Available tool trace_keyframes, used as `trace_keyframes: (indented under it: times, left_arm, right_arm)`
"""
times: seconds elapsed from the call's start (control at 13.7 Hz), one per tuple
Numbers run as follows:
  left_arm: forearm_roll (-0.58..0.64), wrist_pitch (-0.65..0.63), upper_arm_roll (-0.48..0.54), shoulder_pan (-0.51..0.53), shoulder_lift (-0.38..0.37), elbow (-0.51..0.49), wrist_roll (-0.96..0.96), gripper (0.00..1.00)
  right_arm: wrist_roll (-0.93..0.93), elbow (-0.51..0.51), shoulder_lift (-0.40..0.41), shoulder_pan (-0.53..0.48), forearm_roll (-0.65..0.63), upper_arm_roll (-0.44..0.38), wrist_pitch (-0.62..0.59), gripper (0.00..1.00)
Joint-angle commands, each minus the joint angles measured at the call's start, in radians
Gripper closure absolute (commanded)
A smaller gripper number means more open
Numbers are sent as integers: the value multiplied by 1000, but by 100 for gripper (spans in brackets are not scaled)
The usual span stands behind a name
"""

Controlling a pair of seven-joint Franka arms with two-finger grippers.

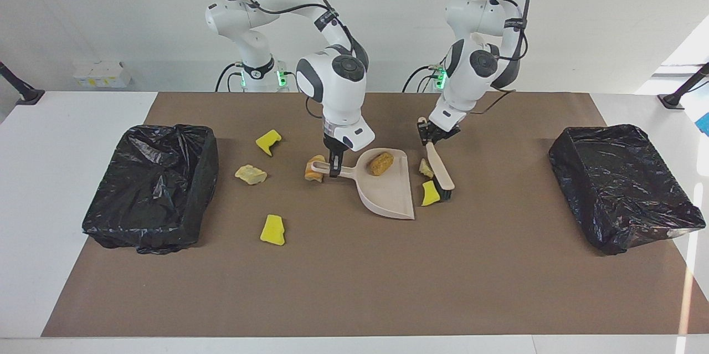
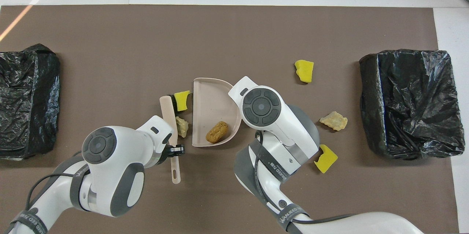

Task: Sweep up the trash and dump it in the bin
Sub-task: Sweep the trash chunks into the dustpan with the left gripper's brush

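My right gripper [image 1: 334, 169] is shut on the handle of the beige dustpan [image 1: 392, 194], which lies flat mid-table with a tan-orange roll [image 1: 381, 163] in it. My left gripper [image 1: 435, 136] is shut on the brush [image 1: 441, 168], whose bristles press a yellow sponge chunk [image 1: 429, 193] and a pale lump [image 1: 425, 168] against the pan's open edge. More trash lies toward the right arm's end: two yellow chunks [image 1: 268, 141] [image 1: 273, 230], a pale lump [image 1: 251, 174] and a roll [image 1: 314, 169] beside the pan's handle. In the overhead view the right wrist hides its fingers.
Two bins lined with black bags stand on the brown mat, one [image 1: 149, 188] toward the right arm's end and one [image 1: 620, 185] toward the left arm's end. White table margins surround the mat [image 1: 354, 287].
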Motion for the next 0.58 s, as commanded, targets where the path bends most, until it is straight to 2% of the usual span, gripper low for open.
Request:
trace_keyframes:
  times: [0.0, 0.15, 0.29, 0.51]
  left_arm:
    - [-71, 5, 10, -102, 41, 61, -8, 100]
    - [-97, -4, 10, -150, 49, 106, -69, 100]
    - [-83, -76, 11, -152, 90, 195, -153, 100]
    - [-82, -177, 16, -147, 69, 237, -159, 100]
  right_arm:
    - [37, 17, 17, -11, -1, 8, 15, 100]
    - [37, 17, 17, -14, -1, 8, 15, 100]
    - [34, 17, 15, -14, -1, 8, 15, 100]
    - [36, 19, 14, -16, -1, 8, 15, 100]
